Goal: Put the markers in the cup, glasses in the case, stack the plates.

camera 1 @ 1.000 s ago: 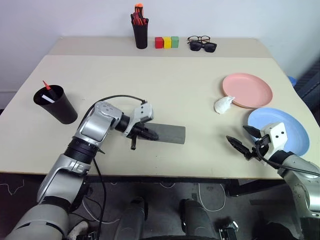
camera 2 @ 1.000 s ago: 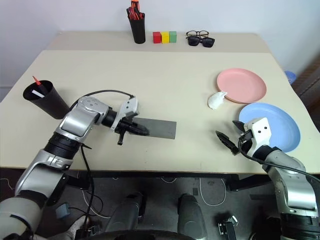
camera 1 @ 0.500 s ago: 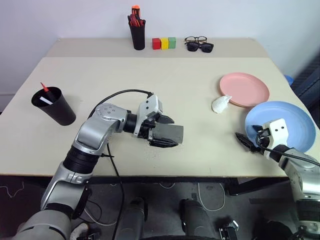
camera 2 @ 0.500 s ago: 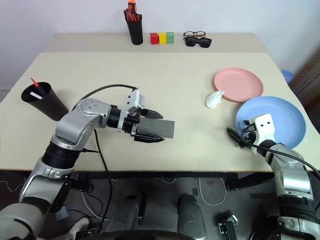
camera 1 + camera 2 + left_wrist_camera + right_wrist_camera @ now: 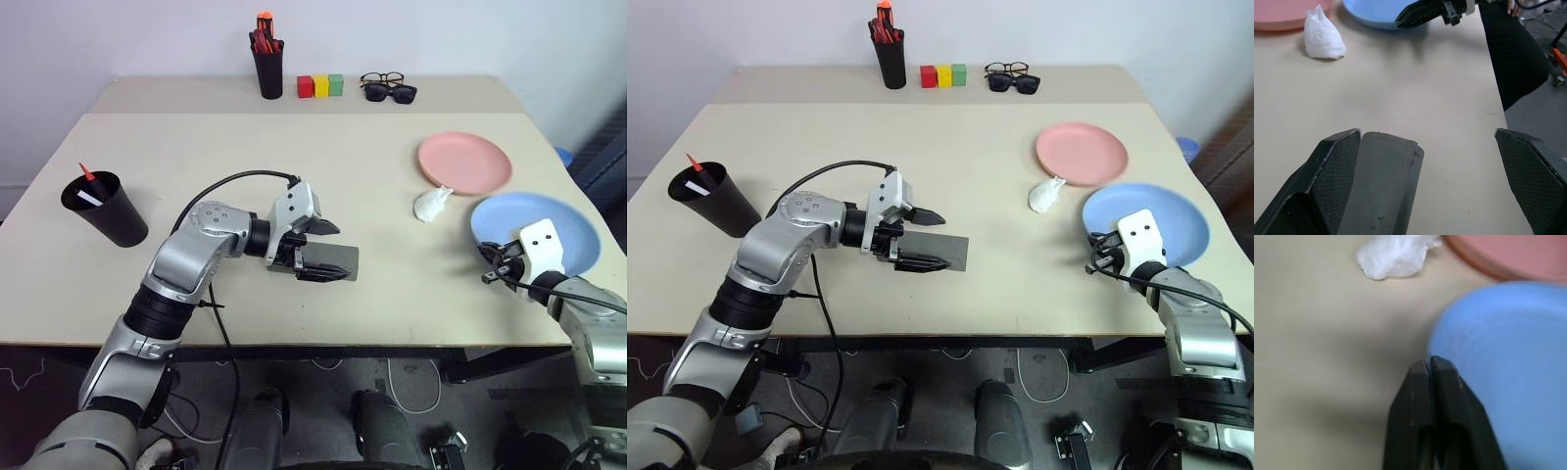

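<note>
step in hand, as we judge it: stacking the plates. our right gripper [image 5: 1428,363] sits at the near rim of the blue plate [image 5: 544,227], its two fingers pressed together. from the wrist view we cannot tell whether any rim is pinched between them; they look closed on nothing, tips right at the plate's edge.

to do this well we would want the fingers to straddle the rim, one above and one below, before lifting; a thin smooth plate will likely slip from a shallow bite. then carry it level over the pink plate [image 5: 464,163], which lies just beyond, and set it down centred.

in the way: a crumpled white wad [image 5: 429,205] lies against the near edge of the pink plate, left of the gap between the two plates. a low carry could sweep it, so we lift clear first.

our left gripper [image 5: 327,252] stands wide open above the grey case [image 5: 939,251], which lies flat and shut at mid-table; nothing is held.

the black cup [image 5: 106,207] stands at the left with the markers [image 5: 90,182] already in it. at the far edge: a pen holder [image 5: 267,71], three coloured blocks [image 5: 320,85], and two pairs of spare glasses [image 5: 389,86]. we cannot see the wire-rimmed pair; possibly inside the case.
</note>
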You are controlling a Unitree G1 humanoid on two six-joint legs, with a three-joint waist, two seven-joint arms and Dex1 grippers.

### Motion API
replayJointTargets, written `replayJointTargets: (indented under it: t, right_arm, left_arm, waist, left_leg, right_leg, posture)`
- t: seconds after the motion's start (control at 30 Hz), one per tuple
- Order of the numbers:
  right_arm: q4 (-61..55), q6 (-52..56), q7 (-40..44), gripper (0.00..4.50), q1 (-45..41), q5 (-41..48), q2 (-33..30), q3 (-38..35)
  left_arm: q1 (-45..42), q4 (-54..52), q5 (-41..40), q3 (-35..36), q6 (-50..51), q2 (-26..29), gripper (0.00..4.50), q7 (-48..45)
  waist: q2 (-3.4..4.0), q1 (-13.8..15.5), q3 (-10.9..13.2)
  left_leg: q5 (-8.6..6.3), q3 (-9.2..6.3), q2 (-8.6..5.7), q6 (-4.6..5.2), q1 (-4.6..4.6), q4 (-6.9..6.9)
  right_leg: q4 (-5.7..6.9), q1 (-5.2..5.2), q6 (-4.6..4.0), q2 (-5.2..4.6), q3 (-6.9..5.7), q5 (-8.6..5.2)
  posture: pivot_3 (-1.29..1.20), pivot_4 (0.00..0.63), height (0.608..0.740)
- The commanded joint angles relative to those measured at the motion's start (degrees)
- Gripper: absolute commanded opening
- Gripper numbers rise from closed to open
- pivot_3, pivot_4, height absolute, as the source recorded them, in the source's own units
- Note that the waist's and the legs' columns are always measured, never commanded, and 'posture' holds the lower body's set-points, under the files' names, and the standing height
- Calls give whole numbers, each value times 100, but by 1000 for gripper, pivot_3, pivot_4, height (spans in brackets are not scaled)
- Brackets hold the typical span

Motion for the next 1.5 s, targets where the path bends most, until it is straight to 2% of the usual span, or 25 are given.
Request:
replayJointTargets:
  t: [0.03,0.3,0.5,0.6,0.77,0.9,1.1,1.13,1.17,1.2,1.3,1.5]
  right_arm:
    - [-331,7,-39,29,-79,-131,-153,69]
    - [-383,-160,-254,29,-348,-452,-297,103]
    - [469,-1093,-314,29,-1409,-830,-313,416]
    - [1525,-1767,-176,29,-2119,-1078,-264,771]
    - [4093,-3206,-51,29,-3689,-1601,-32,1433]
    - [5806,-4017,-220,29,-4703,-1974,221,1782]
    - [7140,-4366,-647,29,-5527,-2396,579,2034]
    - [7238,-4379,-773,626,-5602,-2470,619,2064]
    - [7307,-4400,-911,897,-5661,-2539,648,2088]
    - [7354,-4419,-1024,1358,-5708,-2582,674,2094]
    - [7404,-4550,-1374,2932,-5837,-2647,704,2062]
    - [7261,-4848,-1438,2932,-5962,-2297,580,1666]
  left_arm:
    - [-106,-108,-74,-14,-121,-5,4500,55]
    - [-42,-157,-115,-14,-104,-54,4500,158]
    - [50,-232,-164,35,10,-71,4500,306]
    - [101,-312,-221,79,105,-75,4500,426]
    - [210,-526,-322,217,322,-79,4500,757]
    - [355,-797,-420,342,557,-22,4500,1050]
    - [811,-1472,-632,643,991,198,4500,1521]
    - [890,-1570,-665,696,1062,224,4500,1609]
    - [960,-1653,-699,742,1124,242,4500,1691]
    - [1023,-1734,-734,779,1174,270,4500,1757]
    - [1158,-1895,-839,860,1299,324,4500,1907]
    - [1217,-1881,-957,822,1283,379,4500,2021]
  waist:
    - [0,5,0]
    - [0,10,1]
    - [1,-18,1]
    - [1,-21,2]
    - [2,-31,6]
    - [4,-84,8]
    - [5,-165,9]
    - [5,-166,9]
    - [6,-168,9]
    - [6,-168,9]
    - [6,-170,9]
    - [6,-162,9]
  left_leg:
    - [0,0,1,0,0,-1]
    - [0,1,0,0,-6,-3]
    - [0,4,1,0,-4,-2]
    - [0,4,1,0,-3,-3]
    - [1,7,1,0,-3,-10]
    - [1,7,1,-1,-4,-17]
    - [2,6,0,-2,-3,-27]
    - [2,6,0,-2,-4,-27]
    - [2,6,0,-2,-3,-27]
    - [3,6,0,-4,-2,-26]
    - [4,6,0,-6,0,-23]
    - [6,6,-1,-9,4,-21]
  right_leg:
    - [0,0,1,0,0,-1]
    - [-11,-1,0,0,0,0]
    - [-9,-3,0,0,1,1]
    - [-10,-1,0,0,0,1]
    - [-13,-4,0,0,2,2]
    - [-13,-6,20,0,3,10]
    - [-14,-10,24,0,6,11]
    - [-12,-12,24,1,7,11]
    - [-10,-12,23,1,7,11]
    - [-9,-12,23,1,9,11]
    - [-6,-10,21,2,12,11]
    - [0,-8,20,3,13,11]
  posture:
    - [0,150,740]
    - [0,150,740]
    - [0,150,740]
    - [0,150,740]
    - [0,150,740]
    - [0,150,740]
    - [0,150,740]
    - [0,150,740]
    - [0,150,740]
    - [0,150,740]
    - [0,150,740]
    - [0,150,740]
